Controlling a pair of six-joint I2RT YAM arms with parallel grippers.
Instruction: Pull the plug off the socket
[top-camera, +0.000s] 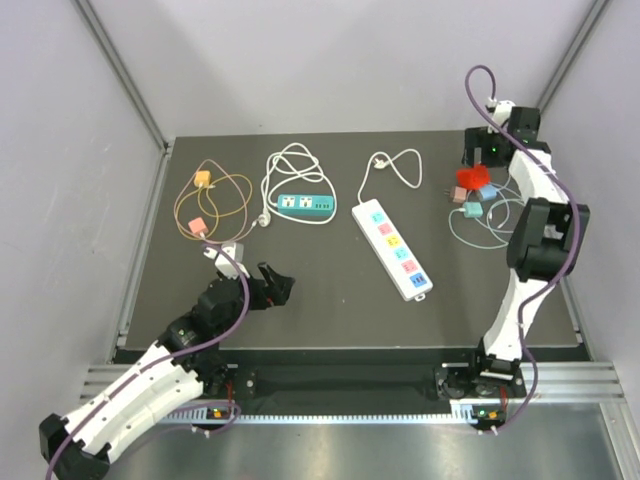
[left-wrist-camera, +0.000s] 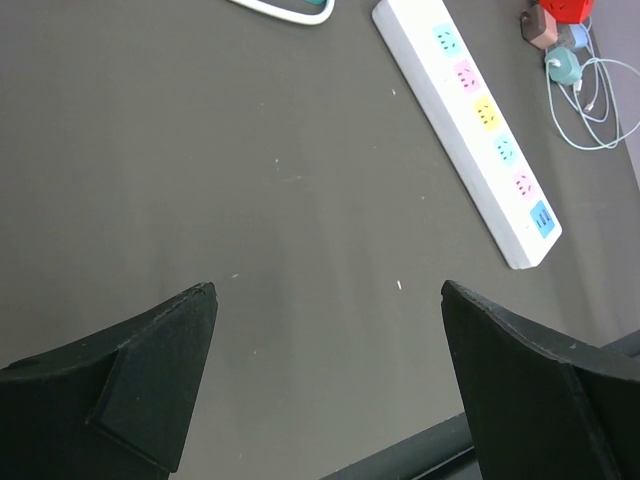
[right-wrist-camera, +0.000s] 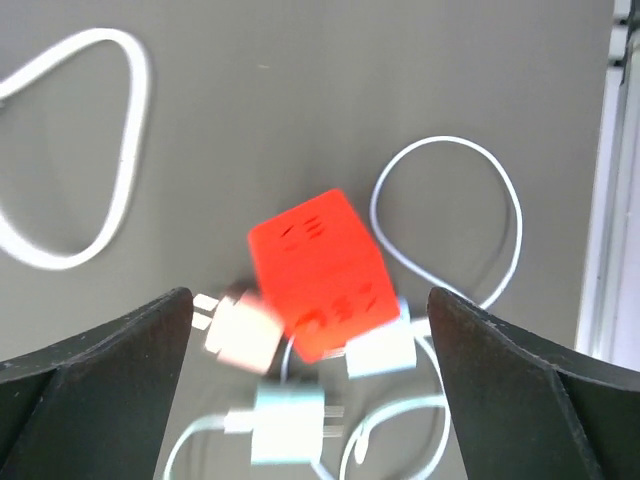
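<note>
Hanging over the red socket cube (right-wrist-camera: 322, 262), my right gripper (right-wrist-camera: 308, 296) is wide open and holds nothing. A pink plug (right-wrist-camera: 238, 330) lies just beside the cube. A white plug (right-wrist-camera: 380, 348) touches it. My left gripper (left-wrist-camera: 328, 288) is wide open too, over the dark mat (left-wrist-camera: 300, 180).

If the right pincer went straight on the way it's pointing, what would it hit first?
Probably the red cube socket, centred ahead of the open right pincer in its wrist view, though how far off it lies is unclear.
</note>
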